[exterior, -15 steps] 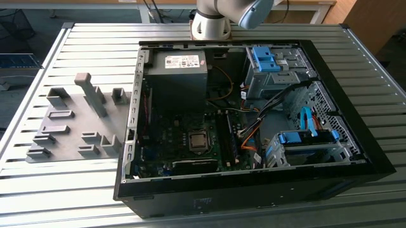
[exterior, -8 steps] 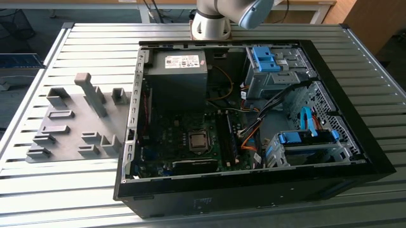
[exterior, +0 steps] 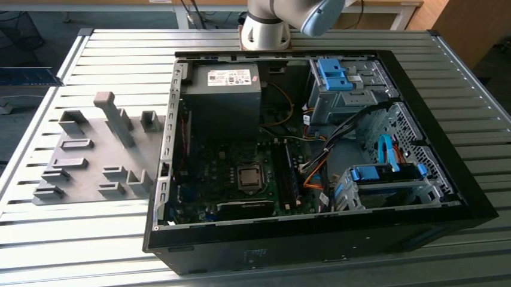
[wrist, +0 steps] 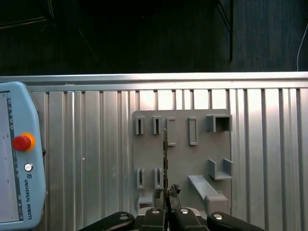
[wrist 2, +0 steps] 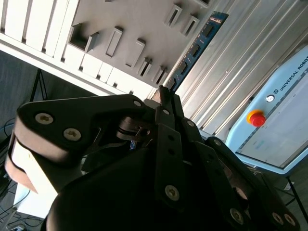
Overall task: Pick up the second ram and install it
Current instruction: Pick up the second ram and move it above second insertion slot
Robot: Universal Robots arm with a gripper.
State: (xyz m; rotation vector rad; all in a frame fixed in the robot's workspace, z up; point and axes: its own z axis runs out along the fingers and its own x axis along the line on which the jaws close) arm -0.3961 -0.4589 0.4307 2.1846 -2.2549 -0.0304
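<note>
My gripper [wrist: 166, 192] is shut on the second ram [wrist: 165, 154], a thin green stick that appears edge-on in the first wrist view. In the second wrist view the second ram [wrist 2: 197, 45] reaches out from the gripper [wrist 2: 163, 94] as a long green-blue board with dark chips. It hangs in the air above the grey holder plate [wrist: 183, 159] on the slatted metal table. In the exterior view the holder plate [exterior: 88, 158] lies on that view's left, beside the open computer case [exterior: 319, 143], whose motherboard slots [exterior: 286, 173] run next to the processor socket.
A teach pendant [wrist: 19, 159] with a red stop button lies on the table beside the holder plate. Grey holder blocks [exterior: 112, 116] stand up from the plate. Inside the case are blue drive brackets [exterior: 334, 75], cables and a power supply [exterior: 224, 89]. The arm's base [exterior: 267, 30] stands behind the case.
</note>
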